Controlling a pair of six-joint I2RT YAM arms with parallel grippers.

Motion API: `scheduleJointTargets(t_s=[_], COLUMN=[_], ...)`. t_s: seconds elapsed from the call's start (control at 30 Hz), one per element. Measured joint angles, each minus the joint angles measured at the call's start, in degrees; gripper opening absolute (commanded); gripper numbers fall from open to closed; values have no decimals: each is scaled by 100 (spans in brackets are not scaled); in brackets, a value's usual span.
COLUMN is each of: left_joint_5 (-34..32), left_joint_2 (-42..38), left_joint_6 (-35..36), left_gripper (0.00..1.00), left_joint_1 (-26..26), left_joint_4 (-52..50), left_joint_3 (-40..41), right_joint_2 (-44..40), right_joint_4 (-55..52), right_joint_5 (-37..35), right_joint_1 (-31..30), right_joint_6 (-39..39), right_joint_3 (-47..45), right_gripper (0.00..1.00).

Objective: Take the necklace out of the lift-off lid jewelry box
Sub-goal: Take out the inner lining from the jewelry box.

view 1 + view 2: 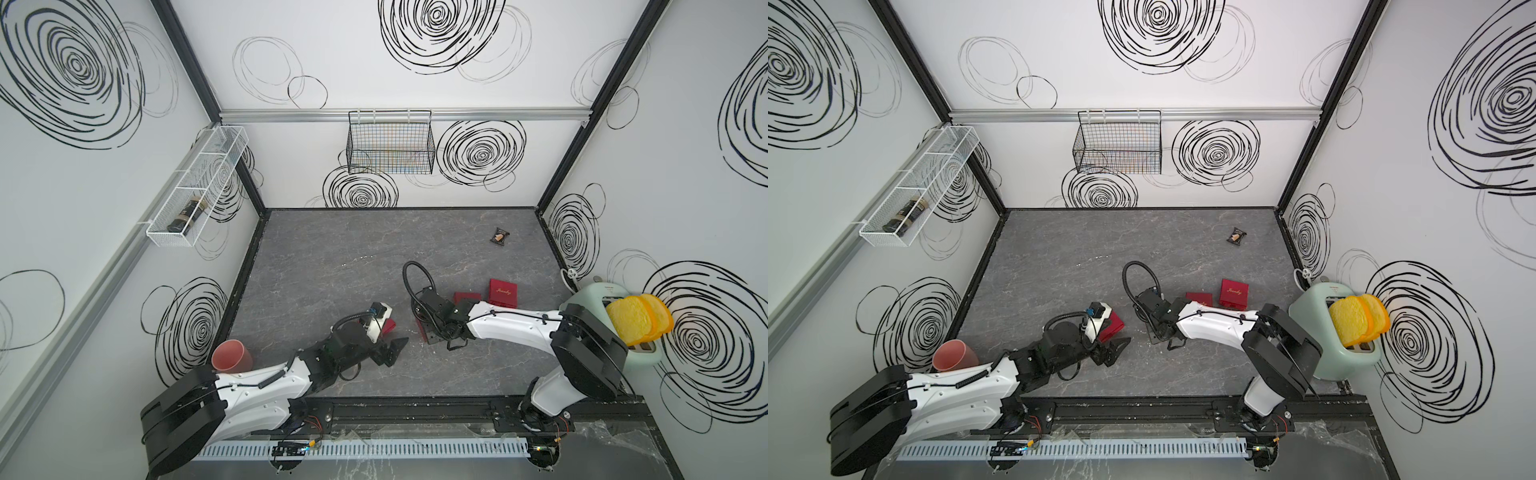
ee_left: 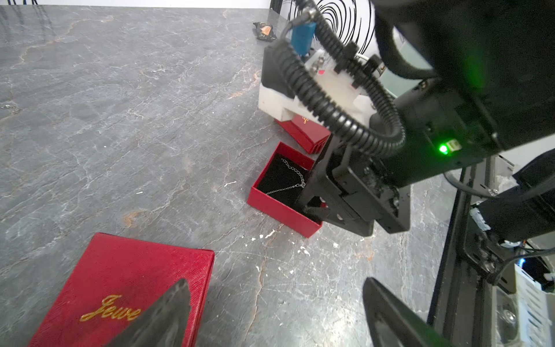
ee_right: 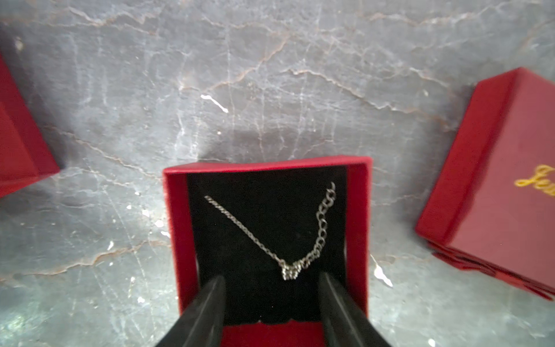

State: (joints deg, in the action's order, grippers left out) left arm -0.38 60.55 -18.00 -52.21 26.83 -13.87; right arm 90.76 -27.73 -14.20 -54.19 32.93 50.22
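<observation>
Grey marble-pattern tabletop [image 1: 332,249] fills the cell floor. Mint green toaster [image 1: 644,359] at the right wall, with yellow toast slices [image 1: 636,318] sticking out of it. Pink plastic cup [image 1: 232,354] stands upright by my left arm. Two closed red square boxes with gold script sit on the far side of my right arm, one [image 1: 503,293] in full view, the other [image 1: 467,297] partly under the arm. Red square lid with gold script [image 2: 120,270] lies flat near my left claw [image 1: 395,351]; that claw is spread wide and empty, with one fingertip over the lid, contact unclear. Open red box base with black lining [image 3: 267,165] stands on the table right under my right claw [image 3: 271,278], whose fingers are dipped inside the box, parted, with nothing between them. Small dark snack packet [image 1: 498,237] far back on the table. Thin silver chain necklace [image 3: 289,269] lies on the black lining inside the box, its bunched part just ahead of my right fingertips and nearer one of them.
</observation>
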Motion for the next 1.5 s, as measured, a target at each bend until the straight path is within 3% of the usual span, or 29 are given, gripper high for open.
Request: scheduleJointTargets(t_s=[0.37,0.8,1.1,1.5], left_joint_5=[-92,-208,-273,-468], left_joint_2=[26,-22,455,1027], left_joint_6=[17,48,55,74], left_gripper=[92,91,91,87], left_joint_1=[-81,-131,-291,-564], left_joint_4=[-9,-24,33,173], left_joint_3=[0,0,-129,-796], right_joint_2=[173,-173,-994,-1954], right_joint_4=[-22,973,1202,1331], right_joint_5=[-68,702,1421,2017], right_joint_1=[7,553,859,1014], right_joint_6=[57,-286,-640,-815], right_joint_3=[42,-614,-1047,-1220], right_gripper=[59,21,16,16])
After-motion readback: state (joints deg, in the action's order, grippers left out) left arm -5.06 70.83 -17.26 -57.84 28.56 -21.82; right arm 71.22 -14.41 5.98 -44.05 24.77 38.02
